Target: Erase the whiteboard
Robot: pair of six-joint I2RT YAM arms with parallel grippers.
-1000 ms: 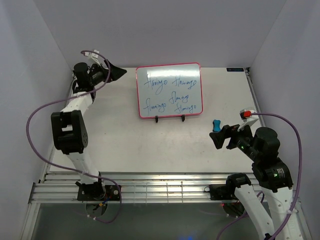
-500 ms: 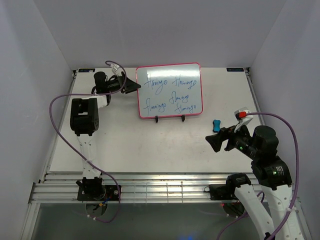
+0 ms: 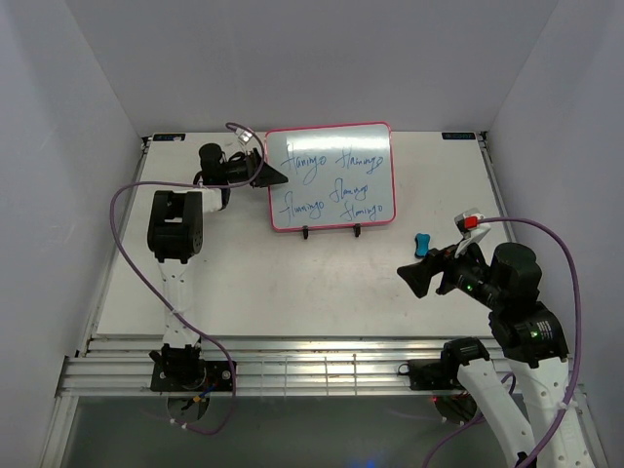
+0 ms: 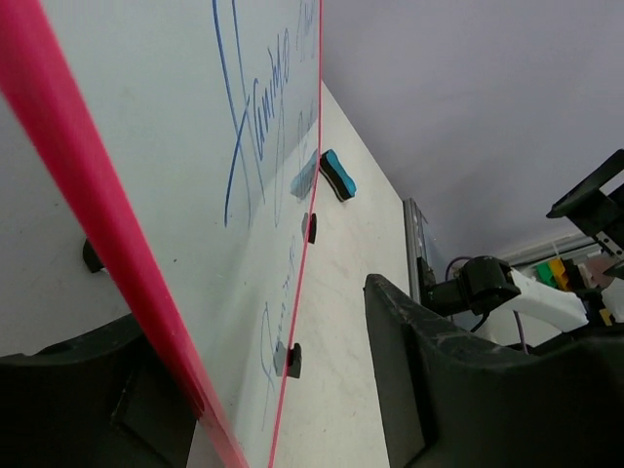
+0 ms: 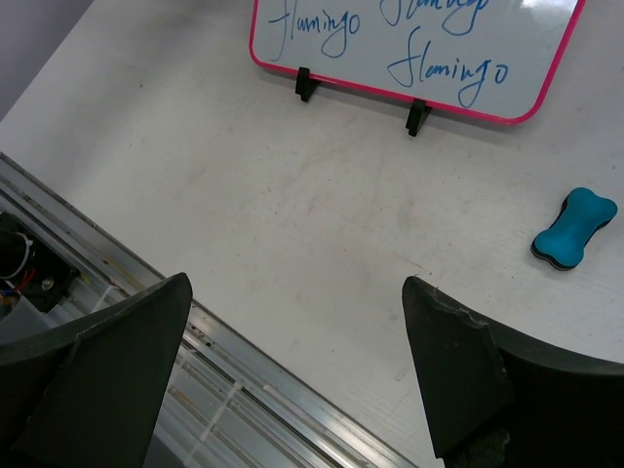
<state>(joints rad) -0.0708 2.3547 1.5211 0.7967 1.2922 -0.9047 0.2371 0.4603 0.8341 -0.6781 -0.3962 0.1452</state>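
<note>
Whiteboard [image 3: 331, 175] stands on its black feet [image 5: 304, 84], blue writing all there; left gripper [image 3: 273, 175] astride whiteboard's left frame, front finger off the face, not clamped; right gripper [image 5: 294, 292] spread, empty, front-right of whiteboard by the eraser [image 5: 575, 229]. Risk: a skewed pinch tips whiteboard off its feet.

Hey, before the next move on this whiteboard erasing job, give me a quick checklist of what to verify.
1. Left gripper straddles the left edge of the whiteboard: ok.
2. Its jaws clamped on that edge: not ok, a gap shows.
3. Right gripper open and empty: ok.
4. Blue eraser lying free on the table, right of the whiteboard: ok.
5. Blue writing wiped off: not ok.
</note>
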